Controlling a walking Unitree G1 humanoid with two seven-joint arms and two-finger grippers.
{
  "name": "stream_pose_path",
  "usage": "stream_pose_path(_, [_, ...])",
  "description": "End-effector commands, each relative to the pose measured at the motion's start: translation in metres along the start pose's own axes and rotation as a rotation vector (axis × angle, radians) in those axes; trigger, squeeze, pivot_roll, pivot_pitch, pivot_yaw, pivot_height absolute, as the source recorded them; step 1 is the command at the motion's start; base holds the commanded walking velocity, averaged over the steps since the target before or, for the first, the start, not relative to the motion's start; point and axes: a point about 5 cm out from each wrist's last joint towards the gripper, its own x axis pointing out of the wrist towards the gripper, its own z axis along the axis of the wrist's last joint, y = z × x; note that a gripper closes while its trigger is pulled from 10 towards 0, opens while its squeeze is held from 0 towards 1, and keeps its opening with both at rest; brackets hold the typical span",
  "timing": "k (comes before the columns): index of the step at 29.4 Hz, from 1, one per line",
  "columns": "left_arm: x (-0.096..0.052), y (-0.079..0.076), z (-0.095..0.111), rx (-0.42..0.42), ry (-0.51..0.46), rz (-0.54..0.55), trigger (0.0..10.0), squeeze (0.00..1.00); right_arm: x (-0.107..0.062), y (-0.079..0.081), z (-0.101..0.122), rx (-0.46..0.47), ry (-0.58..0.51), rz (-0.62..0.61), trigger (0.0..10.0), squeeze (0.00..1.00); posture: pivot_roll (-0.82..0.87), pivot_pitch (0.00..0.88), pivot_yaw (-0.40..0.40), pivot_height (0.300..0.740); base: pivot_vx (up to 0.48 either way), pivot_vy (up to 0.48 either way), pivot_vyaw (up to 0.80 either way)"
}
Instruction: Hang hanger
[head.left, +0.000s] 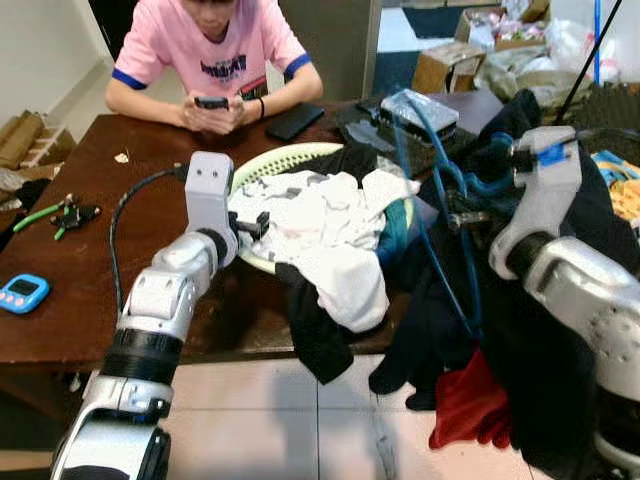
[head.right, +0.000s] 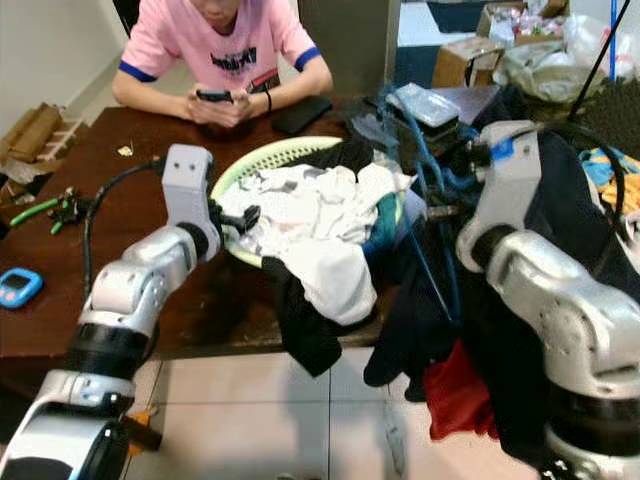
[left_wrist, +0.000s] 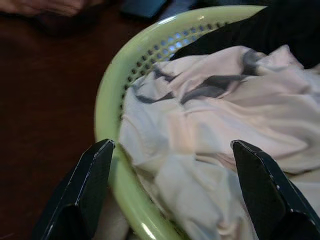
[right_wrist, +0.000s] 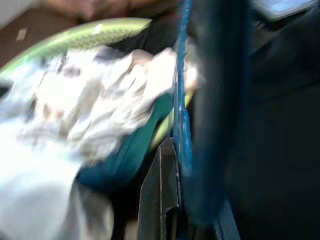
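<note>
My right gripper (head.left: 462, 212) is shut on a thin blue hanger (right_wrist: 181, 100), held upright beside the right rim of a light green laundry basket (head.left: 290, 155) on the brown table (head.left: 90, 270). The hanger's blue wire (head.left: 433, 150) runs up past the gripper and down in front of dark clothes. My left gripper (left_wrist: 175, 190) is open at the basket's left rim, its fingers (left_wrist: 82, 185) astride the edge of the white clothes (head.left: 320, 220) heaped in the basket. White and black garments spill over the table's front edge.
A person in a pink shirt (head.left: 205, 45) sits across the table with a phone. A blue gadget (head.left: 20, 293), green-handled pliers (head.left: 60, 213) and a black case (head.left: 293, 120) lie on the table. Dark and red clothes (head.left: 465, 405) hang at the right. Cardboard boxes stand behind.
</note>
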Motion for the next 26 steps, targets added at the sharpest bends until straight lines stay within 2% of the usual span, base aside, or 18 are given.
stream_pose_path(1, [-0.004, 0.001, -0.011, -0.008, 0.038, 0.010, 10.0, 0.00, -0.004, 0.006, -0.010, -0.019, 0.068, 0.054, 10.0, 0.00, 0.00, 0.189, 0.065, 0.740, 0.000, 0.000, 0.00])
stream_pose_path(8, [-0.002, -0.007, -0.015, -0.047, 0.037, -0.022, 10.0, 0.00, -0.006, 0.006, -0.026, 0.004, 0.111, 0.034, 10.0, 0.00, 0.00, 0.194, 0.066, 0.740, 0.000, 0.000, 0.00])
stream_pose_path(16, [0.002, -0.005, -0.022, -0.079, 0.061, 0.001, 10.0, 0.00, -0.009, 0.003, -0.028, 0.010, 0.112, 0.011, 10.0, 0.00, -0.01, 0.199, 0.067, 0.740, 0.000, 0.000, 0.00])
stream_pose_path(17, [0.003, -0.005, -0.021, -0.086, 0.055, 0.002, 9.0, 0.00, -0.009, 0.003, -0.027, 0.010, 0.110, 0.009, 10.0, 0.00, -0.02, 0.202, 0.064, 0.740, 0.000, 0.000, 0.00])
stream_pose_path(18, [0.003, -0.005, -0.021, -0.086, 0.055, 0.002, 9.0, 0.00, -0.009, 0.003, -0.027, 0.010, 0.110, 0.009, 10.0, 0.00, -0.02, 0.202, 0.064, 0.740, 0.000, 0.000, 0.00])
stream_pose_path(19, [0.004, -0.005, -0.020, -0.091, 0.049, 0.003, 4.9, 0.00, -0.010, 0.004, -0.027, 0.010, 0.109, 0.011, 10.0, 0.00, -0.02, 0.202, 0.064, 0.740, 0.000, 0.000, 0.00])
stream_pose_path(21, [0.004, -0.005, -0.020, -0.091, 0.049, 0.003, 4.9, 0.00, -0.010, 0.004, -0.027, 0.010, 0.109, 0.011, 10.0, 0.00, -0.02, 0.202, 0.064, 0.740, 0.000, 0.000, 0.00])
stream_pose_path(22, [0.005, -0.005, -0.018, -0.093, 0.043, 0.004, 0.6, 0.00, -0.010, 0.005, -0.028, 0.008, 0.113, 0.019, 10.0, 0.00, -0.02, 0.203, 0.065, 0.740, 0.000, 0.000, 0.00])
stream_pose_path(25, [0.005, -0.005, -0.018, -0.093, 0.043, 0.004, 0.6, 0.00, -0.010, 0.005, -0.028, 0.008, 0.113, 0.019, 10.0, 0.00, -0.02, 0.203, 0.065, 0.740, 0.000, 0.000, 0.00])
stream_pose_path(26, [0.007, -0.005, -0.016, -0.096, 0.041, 0.004, 0.0, 0.00, -0.011, 0.007, -0.029, 0.008, 0.117, 0.025, 10.0, 0.00, -0.02, 0.206, 0.067, 0.740, 0.000, 0.000, 0.00])
